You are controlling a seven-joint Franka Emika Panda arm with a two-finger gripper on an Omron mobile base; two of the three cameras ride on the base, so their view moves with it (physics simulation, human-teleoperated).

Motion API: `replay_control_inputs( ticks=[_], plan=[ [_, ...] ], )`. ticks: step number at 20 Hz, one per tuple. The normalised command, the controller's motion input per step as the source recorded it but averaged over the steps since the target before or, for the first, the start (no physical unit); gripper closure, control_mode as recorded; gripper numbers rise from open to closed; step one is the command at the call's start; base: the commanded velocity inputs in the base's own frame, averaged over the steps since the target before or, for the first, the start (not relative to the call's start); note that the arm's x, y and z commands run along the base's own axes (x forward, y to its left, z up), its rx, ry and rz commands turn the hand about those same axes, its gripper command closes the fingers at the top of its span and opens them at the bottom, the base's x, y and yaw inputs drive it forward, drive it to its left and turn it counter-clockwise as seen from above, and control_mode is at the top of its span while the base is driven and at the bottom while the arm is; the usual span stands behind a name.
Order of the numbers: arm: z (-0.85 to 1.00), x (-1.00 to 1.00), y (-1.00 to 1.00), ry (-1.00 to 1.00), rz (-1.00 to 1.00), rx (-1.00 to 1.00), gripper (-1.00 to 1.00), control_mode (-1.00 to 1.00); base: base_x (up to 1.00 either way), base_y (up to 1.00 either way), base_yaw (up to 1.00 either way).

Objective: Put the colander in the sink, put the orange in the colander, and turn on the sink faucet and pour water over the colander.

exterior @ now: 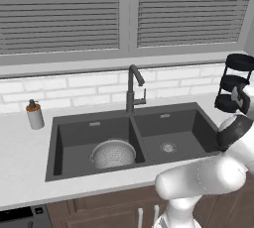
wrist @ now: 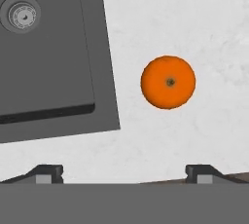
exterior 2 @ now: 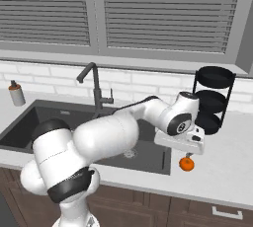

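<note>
The silver mesh colander (exterior: pixel 113 153) stands upright in the left basin of the dark double sink (exterior: pixel 94 123). The orange (exterior 2: pixel 186 164) lies on the white counter just right of the sink's right edge (exterior 2: pixel 165 164). My gripper (exterior 2: pixel 188 155) hovers right above it, pointing down, open and holding nothing. In the hand view the orange (wrist: pixel 168 82) sits ahead of and between the spread fingertips (wrist: pixel 202 173), nearer the right one, and the sink's corner (wrist: pixel 104 96) with the right drain (wrist: pixel 22 16) is at the left. The faucet (exterior: pixel 133 85) rises behind the divider, with no water running.
A black tiered rack (exterior 2: pixel 213 97) stands on the counter behind the orange, close to my wrist. A soap dispenser (exterior: pixel 34 115) is left of the sink. The tiled wall and window blinds close off the back. The counter's front edge (exterior 2: pixel 197 196) runs near the orange.
</note>
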Motion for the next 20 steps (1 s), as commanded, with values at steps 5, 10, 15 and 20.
replay_control_inputs(
  ticks=[5,10,15,20],
  plan=[
    [-0.44,0.19,-0.26,0.0,0.0,0.11,-1.0,-1.0,0.0,0.0,0.0],
    [-0.25,0.15,-0.2,0.0,0.0,0.05,-1.0,-1.0,0.0,0.0,0.0],
    [-0.2,0.14,-0.01,0.0,0.0,0.0,-1.0,-1.0,0.0,0.0,0.0],
    [-0.18,0.04,0.0,0.0,0.0,0.0,-1.0,-1.0,0.0,0.0,0.0]
  ],
)
